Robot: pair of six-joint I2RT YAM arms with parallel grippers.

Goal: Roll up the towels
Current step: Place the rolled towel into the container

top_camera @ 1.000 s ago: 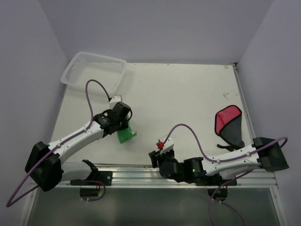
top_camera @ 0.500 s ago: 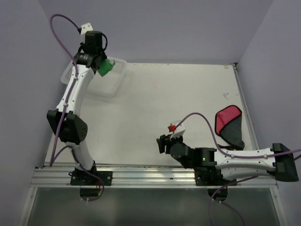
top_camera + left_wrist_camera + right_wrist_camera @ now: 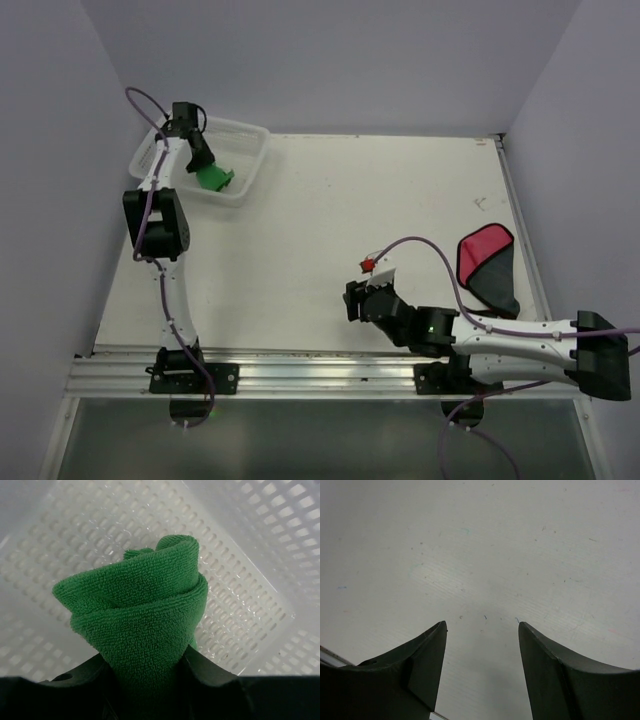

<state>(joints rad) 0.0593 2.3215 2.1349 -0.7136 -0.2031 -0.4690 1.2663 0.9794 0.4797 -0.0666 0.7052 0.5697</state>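
The left gripper (image 3: pixel 203 166) was stretched out to the far left corner of the white table (image 3: pixel 380 200), over the white plastic mesh basket (image 3: pixel 250 131). Its two dark fingers (image 3: pixel 75 674) were closed tight on the lower part of the small bright green cloth towel (image 3: pixel 145 605). The towel was bunched into a loose roll, its curled layers showing at the top in the left wrist view. In the overhead view the green towel (image 3: pixel 215 178) sat inside the outline of the basket, and the wrist view showed the perforated basket floor and wall (image 3: pixel 250 580) close behind it. Whether the towel touched the floor could not be told.

The right gripper (image 3: pixel 360 300) hung low over bare table near the front middle. Its fingers (image 3: pixel 427 655) stood wide apart with nothing between them, only the scuffed tabletop (image 3: pixel 470 540) below.

The small red cloth towel with the dark grey underside (image 3: pixel 484 256) lay unrolled near the right edge of the table, well apart from both grippers. Its near part was turned over so the grey showed
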